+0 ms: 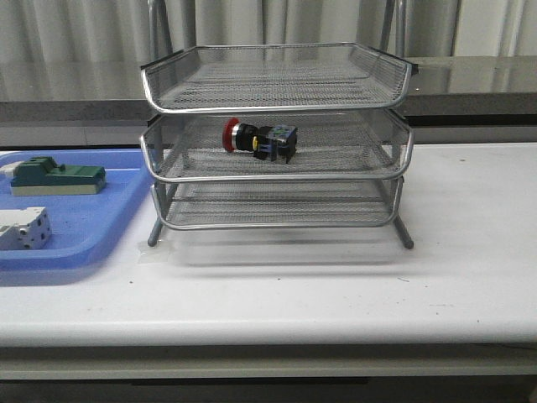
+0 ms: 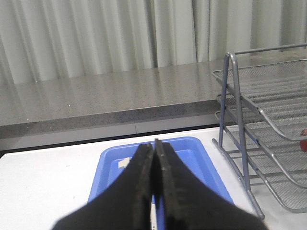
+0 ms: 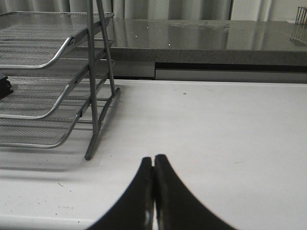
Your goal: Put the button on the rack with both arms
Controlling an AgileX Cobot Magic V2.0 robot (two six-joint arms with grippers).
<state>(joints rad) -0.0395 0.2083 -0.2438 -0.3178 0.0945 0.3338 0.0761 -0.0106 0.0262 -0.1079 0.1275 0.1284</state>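
Button (image 1: 258, 139) lies on its side in the middle tier of the rack (image 1: 277, 105), red cap toward the left, black body with yellow and blue parts to the right. Rack stands on the white desk (image 1: 470, 252). Left fingers (image 2: 154, 165) pressed together, holding nothing, above the blue tray (image 1: 84, 227). Right fingers (image 3: 153, 179) likewise closed and empty, over bare desk beside the rack's leg. Tray carries a green block (image 1: 57, 178) and what looks like a white terminal block (image 1: 23, 229)
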